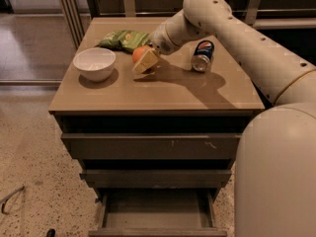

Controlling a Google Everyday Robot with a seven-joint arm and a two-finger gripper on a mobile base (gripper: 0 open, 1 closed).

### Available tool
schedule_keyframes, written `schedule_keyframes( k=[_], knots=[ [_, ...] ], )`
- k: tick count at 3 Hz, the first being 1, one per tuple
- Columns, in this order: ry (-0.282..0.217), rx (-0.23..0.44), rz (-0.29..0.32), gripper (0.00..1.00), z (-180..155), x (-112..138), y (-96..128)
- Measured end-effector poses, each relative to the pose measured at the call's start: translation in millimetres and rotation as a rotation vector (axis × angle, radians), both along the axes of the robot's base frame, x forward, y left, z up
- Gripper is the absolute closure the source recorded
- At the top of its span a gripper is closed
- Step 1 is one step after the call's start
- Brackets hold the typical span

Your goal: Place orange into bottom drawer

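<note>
One orange beside the tool; one bowl; bottom drawer open.

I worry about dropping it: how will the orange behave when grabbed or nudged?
Being round, the orange would likely roll if nudged on the flat top. Its skin looks smooth, so it may slip in the claw, which sits right against it near the green bag.

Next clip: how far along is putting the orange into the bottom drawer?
Done: the lowest grey-brown drawer is already pulled out. Under way: the gripper is at the small round bright-orange fruit on the cabinet top, beside the white bowl; a firm hold cannot be confirmed. Left: lift the fruit, carry it down and release it in that drawer.
</note>
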State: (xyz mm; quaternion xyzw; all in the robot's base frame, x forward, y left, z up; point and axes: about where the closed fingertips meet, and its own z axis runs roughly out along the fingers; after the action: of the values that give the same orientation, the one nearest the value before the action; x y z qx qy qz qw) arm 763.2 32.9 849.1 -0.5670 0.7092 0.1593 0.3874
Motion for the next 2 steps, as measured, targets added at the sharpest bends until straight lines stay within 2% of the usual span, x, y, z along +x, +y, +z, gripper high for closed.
schedule_keyframes(
  k=[1, 2],
  knots=[
    [0.022, -0.021, -0.01, 0.42, -6.5, 2.9, -1.5],
    [0.022, -0.021, -0.01, 0.73, -6.6, 2.9, -1.4]
  ],
)
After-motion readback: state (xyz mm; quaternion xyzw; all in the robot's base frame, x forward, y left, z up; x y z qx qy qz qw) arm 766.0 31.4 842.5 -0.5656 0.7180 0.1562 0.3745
